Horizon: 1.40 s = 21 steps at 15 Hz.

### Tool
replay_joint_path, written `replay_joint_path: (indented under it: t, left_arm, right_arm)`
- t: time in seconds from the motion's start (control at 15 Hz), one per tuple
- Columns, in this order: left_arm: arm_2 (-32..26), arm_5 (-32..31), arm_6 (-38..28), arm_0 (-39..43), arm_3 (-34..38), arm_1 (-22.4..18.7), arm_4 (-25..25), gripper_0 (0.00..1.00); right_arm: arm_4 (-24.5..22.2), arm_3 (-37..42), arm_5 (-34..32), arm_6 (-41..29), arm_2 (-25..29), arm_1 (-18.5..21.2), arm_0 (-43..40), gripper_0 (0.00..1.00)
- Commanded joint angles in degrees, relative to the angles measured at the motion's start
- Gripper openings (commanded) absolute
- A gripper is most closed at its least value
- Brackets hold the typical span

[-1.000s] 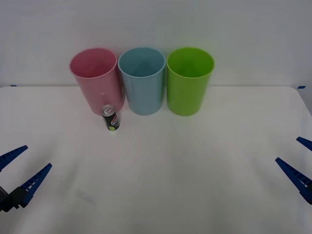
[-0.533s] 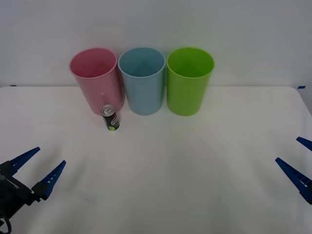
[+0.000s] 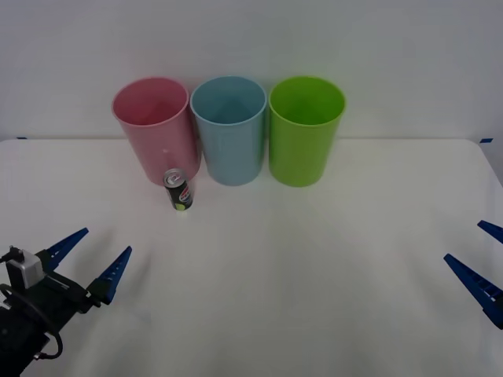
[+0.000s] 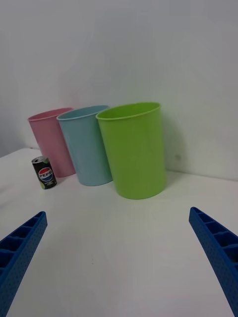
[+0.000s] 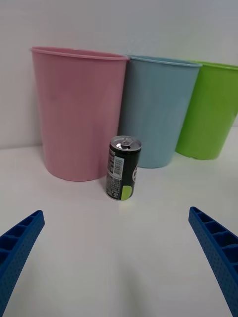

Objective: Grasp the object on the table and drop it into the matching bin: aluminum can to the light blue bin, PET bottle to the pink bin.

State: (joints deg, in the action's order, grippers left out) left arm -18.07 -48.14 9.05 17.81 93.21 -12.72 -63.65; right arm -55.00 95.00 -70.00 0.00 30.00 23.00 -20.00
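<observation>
The aluminum can (image 3: 179,190) (image 5: 123,168) (image 4: 44,173), small and black with a silver top, stands upright on the white table (image 3: 299,267), just in front of the pink bin (image 3: 155,127) (image 5: 78,111) (image 4: 51,140). The light blue bin (image 3: 229,128) (image 5: 153,109) (image 4: 86,143) stands right beside the pink one. My left gripper (image 3: 94,261) (image 5: 118,267) is open near the table's front left, well short of the can and pointing toward it. At the far right edge, my right gripper (image 3: 481,259) (image 4: 119,265) is open too, holding nothing.
A lime green bin (image 3: 305,129) (image 4: 135,148) (image 5: 212,111) completes the row at the back, against a white wall. The wide tabletop stretches between the arms.
My left gripper has moved forward and rightward across the table toward the can, staying open. The right gripper, can and bins have not moved.
</observation>
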Motion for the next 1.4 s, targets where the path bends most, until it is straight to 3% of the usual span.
replay_joint_path:
  t: [0.07,0.47,0.93,1.4]
  left_arm:
    - [0.8,0.2,0.4,-3.6,-4.6,0.4,-0.4,1.0]
    - [5.8,7.5,1.9,-9.2,-8.4,0.5,-1.7,1.0]
    - [7.2,9.5,6.0,-18.3,-18.0,0.8,-2.2,1.0]
    - [6.7,14.7,7.8,-22.3,-20.4,5.2,-6.6,1.0]
  right_arm:
    - [0.0,0.0,0.0,0.0,0.0,0.0,0.0,1.0]
    - [0.0,0.0,0.0,0.0,0.0,0.0,0.0,1.0]
    - [0.0,0.0,0.0,0.0,0.0,0.0,0.0,1.0]
    - [0.0,0.0,0.0,0.0,0.0,0.0,0.0,1.0]
